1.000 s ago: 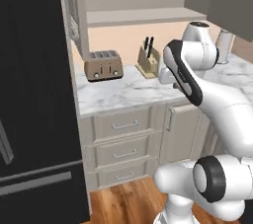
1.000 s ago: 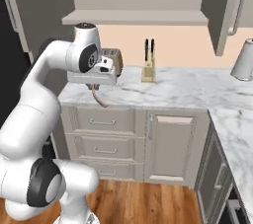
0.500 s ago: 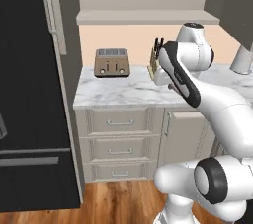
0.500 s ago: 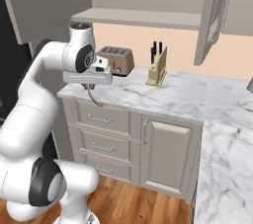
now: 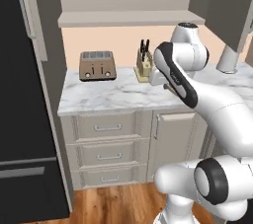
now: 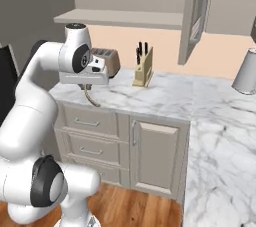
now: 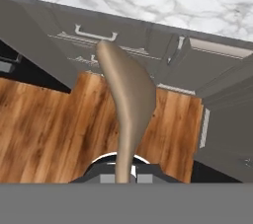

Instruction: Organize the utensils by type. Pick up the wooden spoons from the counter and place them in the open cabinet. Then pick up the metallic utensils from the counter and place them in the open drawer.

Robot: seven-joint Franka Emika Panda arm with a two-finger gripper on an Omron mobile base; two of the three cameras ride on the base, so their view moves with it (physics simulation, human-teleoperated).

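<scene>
One wooden spoon [image 7: 126, 99] is pinched by its handle in my jaws, its bowl hanging past the tabletop's [image 5: 118, 94] front edge above the drawer fronts. My whole outlook has swung as the base turned: the toaster [image 5: 97, 65] and knife block [image 6: 142, 69] now sit farther left. I judge I'm carrying it toward the open cabinet [image 6: 196, 11], beyond.

The base has swung round, so the toaster [image 5: 98, 65] and knife block [image 5: 144, 63] now sit farther left.

The spoon [image 7: 126, 104] handle's lower end seems hidden between the hand [image 7: 126, 176] fingertips.
</scene>
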